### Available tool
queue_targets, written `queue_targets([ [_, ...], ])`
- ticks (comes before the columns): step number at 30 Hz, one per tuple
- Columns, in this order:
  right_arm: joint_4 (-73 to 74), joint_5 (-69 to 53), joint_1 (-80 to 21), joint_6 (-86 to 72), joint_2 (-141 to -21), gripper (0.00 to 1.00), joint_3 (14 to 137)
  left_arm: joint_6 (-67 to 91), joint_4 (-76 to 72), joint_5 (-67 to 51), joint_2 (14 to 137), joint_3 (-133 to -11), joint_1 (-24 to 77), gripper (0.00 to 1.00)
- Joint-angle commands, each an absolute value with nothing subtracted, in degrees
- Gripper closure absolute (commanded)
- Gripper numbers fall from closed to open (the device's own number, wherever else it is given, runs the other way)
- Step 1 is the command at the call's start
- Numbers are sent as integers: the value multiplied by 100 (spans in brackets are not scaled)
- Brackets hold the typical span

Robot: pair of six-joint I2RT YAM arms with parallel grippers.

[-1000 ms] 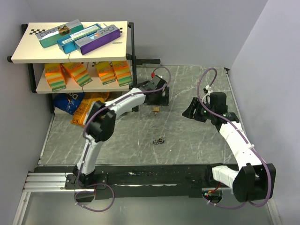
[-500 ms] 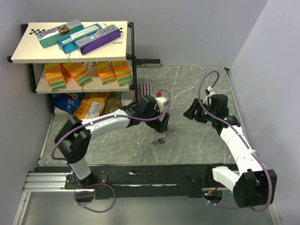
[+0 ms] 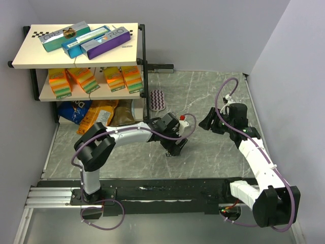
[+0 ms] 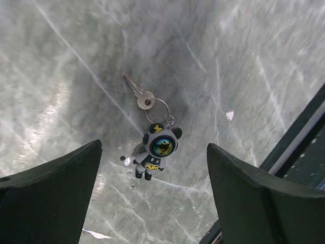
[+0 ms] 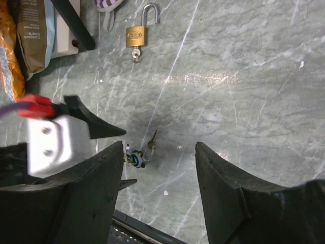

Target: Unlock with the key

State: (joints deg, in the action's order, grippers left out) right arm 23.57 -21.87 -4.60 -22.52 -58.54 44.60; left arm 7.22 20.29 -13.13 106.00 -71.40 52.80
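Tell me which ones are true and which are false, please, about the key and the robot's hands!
1. The key lies on the table. True.
2. The left gripper is squeezing the key. False: its jaws stand open and the key lies loose.
3. A little bear charm is on the key's ring. True.
4. The padlock is silver. False: it is brass-coloured.
5. The right gripper holds the padlock. False: its jaws are open and empty.

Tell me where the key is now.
In the left wrist view the key lies on the table below the open left gripper, beside its charm.
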Motion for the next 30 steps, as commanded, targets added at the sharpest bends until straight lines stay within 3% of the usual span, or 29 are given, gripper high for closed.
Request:
queue_targets([
  [1,2215,-2179,-439,-2294,-5713,35,4456,431,2092,-1117,10705,-7488,5440,15],
  [7,2224,-2153,-439,-2303,-5730,35,4447,369,2311,-756,10960,-7638,5616,26],
  [14,2268,-2065,-422,-2276,-5722,35,4456,369,2391,-484,10881,-7357,5757,26],
  [20,2276,-1925,-404,-2215,-5792,32,4491,492,2347,-299,10898,-7216,5766,48],
  [24,2390,-1741,-89,-2074,-6125,27,4710,746,2259,-229,10890,-7190,5766,74],
  [27,2434,-1679,236,-2004,-6582,26,4974,1028,2180,-158,10820,-7189,5748,87],
  [30,2470,-1705,614,-2083,-7258,27,5281,1405,2136,-158,10775,-7233,5713,91],
])
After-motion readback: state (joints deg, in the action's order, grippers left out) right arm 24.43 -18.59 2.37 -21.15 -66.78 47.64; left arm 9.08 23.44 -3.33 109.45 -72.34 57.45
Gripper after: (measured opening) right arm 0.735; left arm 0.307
